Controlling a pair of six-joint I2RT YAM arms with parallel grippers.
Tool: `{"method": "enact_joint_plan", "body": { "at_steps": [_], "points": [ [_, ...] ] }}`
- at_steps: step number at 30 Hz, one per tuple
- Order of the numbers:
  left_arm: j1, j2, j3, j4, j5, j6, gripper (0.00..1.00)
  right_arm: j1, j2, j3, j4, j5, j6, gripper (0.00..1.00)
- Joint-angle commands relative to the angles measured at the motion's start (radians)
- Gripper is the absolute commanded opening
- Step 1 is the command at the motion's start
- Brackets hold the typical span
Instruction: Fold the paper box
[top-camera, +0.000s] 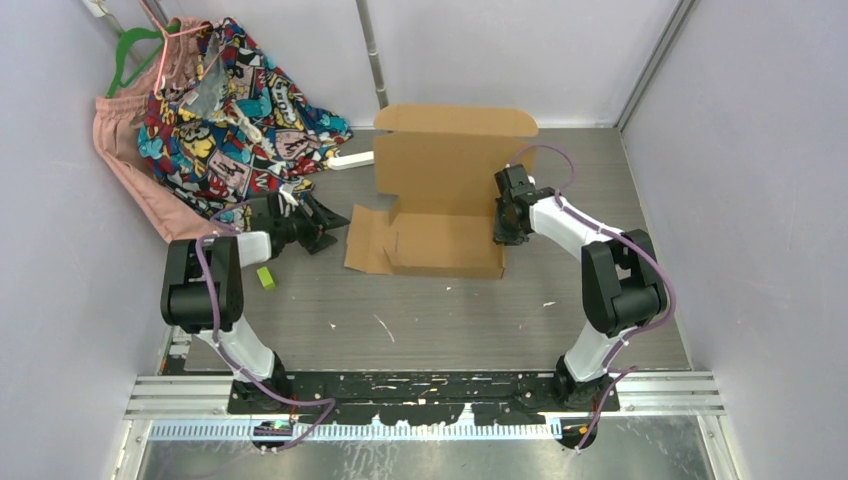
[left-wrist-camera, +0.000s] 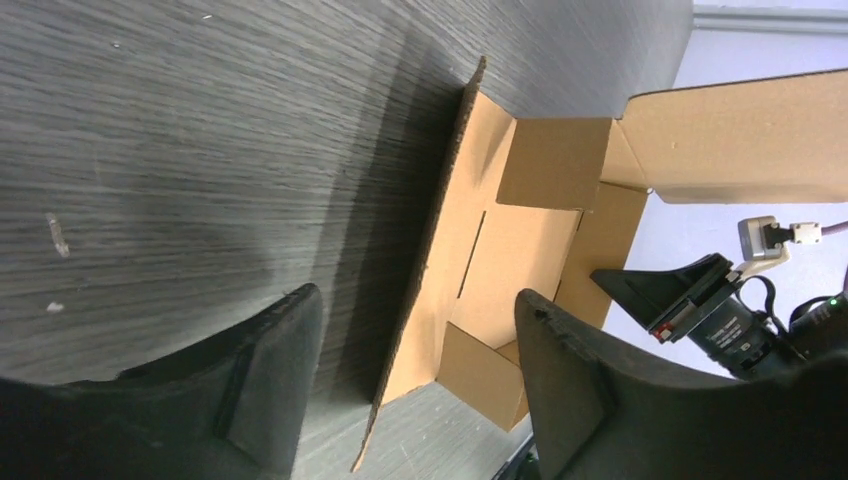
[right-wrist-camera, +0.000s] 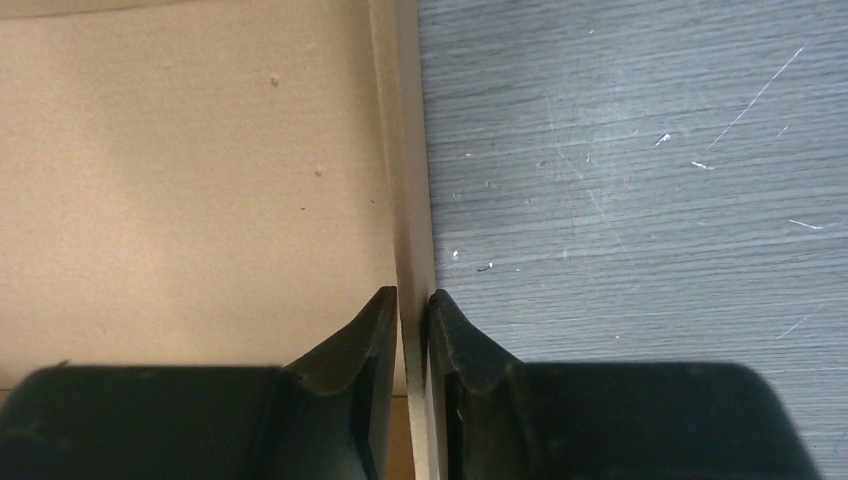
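Paper box (top-camera: 440, 215) sits mid-table, half formed: its front and right walls stand, the left flap (top-camera: 368, 240) slants up and outward off the table (top-camera: 450, 310), and the lid panel (top-camera: 455, 150) rises at the back. The right gripper (right-wrist-camera: 412, 300) is pinched narrow on the right wall's top edge, one pad on each face. A pull sideways rather than along the crease could, I judge, drag the light box across the table or bend the wall off its score. The left gripper (left-wrist-camera: 420, 300) gapes wide and holds nothing, just beside the slanting flap — coming in too low, it may shove the flap instead of lifting it, and the unsupported lid could drop forward. The box's tray holds nothing — only bare cardboard shows inside. Beyond it hangs a patterned garment (top-camera: 235, 110).
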Motion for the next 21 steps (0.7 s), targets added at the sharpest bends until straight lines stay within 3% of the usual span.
{"method": "enact_joint_plan", "body": {
  "at_steps": [1,4,5,13,16,21],
  "points": [
    [0.004,0.06,-0.033,0.239,0.049,-0.059,0.65,0.007,-0.006,0.057,0.011,0.015,-0.004,0.24],
    [0.004,0.102,-0.048,0.31,0.076,-0.09,0.35,0.006,-0.006,0.066,0.006,0.013,-0.001,0.24],
    [0.005,0.108,-0.056,0.322,0.074,-0.091,0.3,0.007,-0.006,0.068,0.006,0.009,-0.001,0.24],
    [0.005,0.117,-0.077,0.278,0.029,-0.048,0.28,0.009,-0.004,0.077,-0.003,0.011,-0.004,0.24],
    [0.007,0.108,-0.108,0.331,0.014,-0.065,0.27,0.01,-0.002,0.077,-0.003,0.011,-0.004,0.24],
    [0.007,0.071,-0.144,0.446,0.042,-0.107,0.5,0.01,0.009,0.078,-0.001,0.0,-0.004,0.24]
  ]
}}
